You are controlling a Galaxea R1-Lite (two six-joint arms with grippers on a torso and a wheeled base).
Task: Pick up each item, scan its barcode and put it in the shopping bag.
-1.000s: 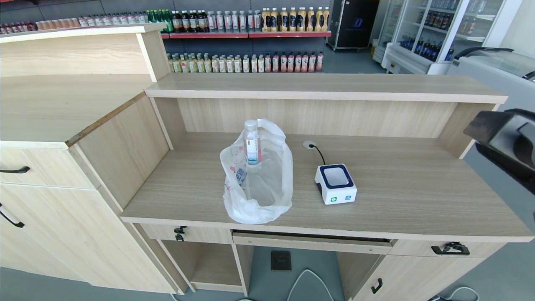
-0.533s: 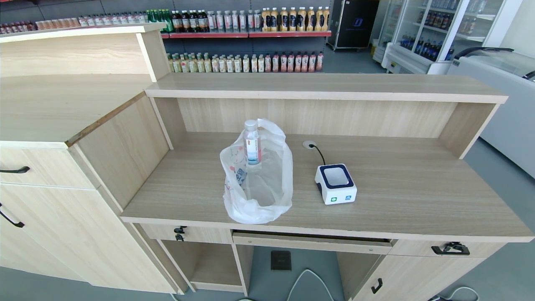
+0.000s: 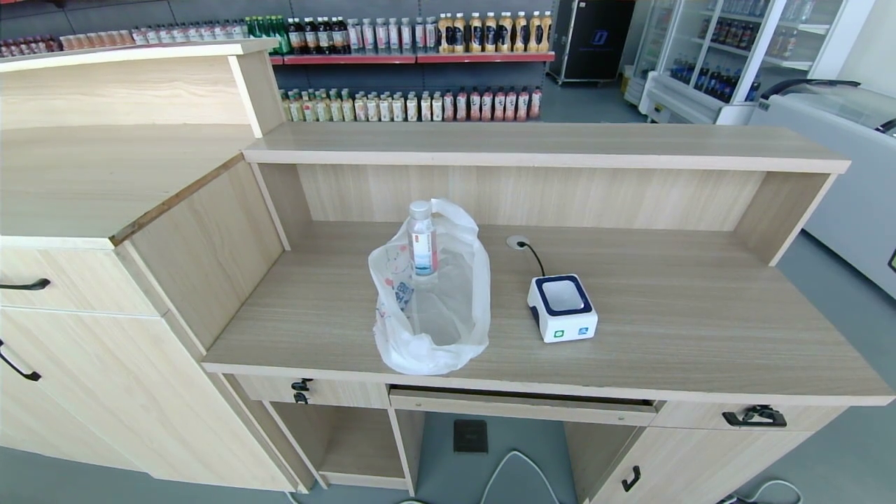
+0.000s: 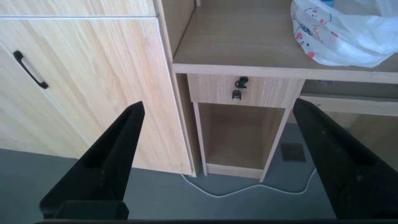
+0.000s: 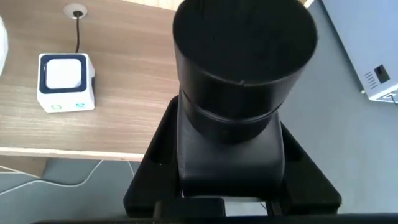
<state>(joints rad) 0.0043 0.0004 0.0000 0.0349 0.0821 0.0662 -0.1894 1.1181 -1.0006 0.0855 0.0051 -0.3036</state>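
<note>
We find the bottle (image 3: pixel 422 241) upright inside the shopping bag (image 3: pixel 434 322), its mouth open beside the scanner (image 3: pixel 562 306), presumably for further items; left gripper (image 4: pixel 217 106) spread wide, empty; the right gripper (image 5: pixel 231 180) holds a black object

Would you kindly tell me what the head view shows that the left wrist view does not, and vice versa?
The head view adds the bottle standing upright in the shopping bag, the scanner beside it and the drink shelves behind. The left wrist view adds the left gripper, open, low before the cabinet. Both show the shopping bag on the counter and the key in the drawer below.
</note>
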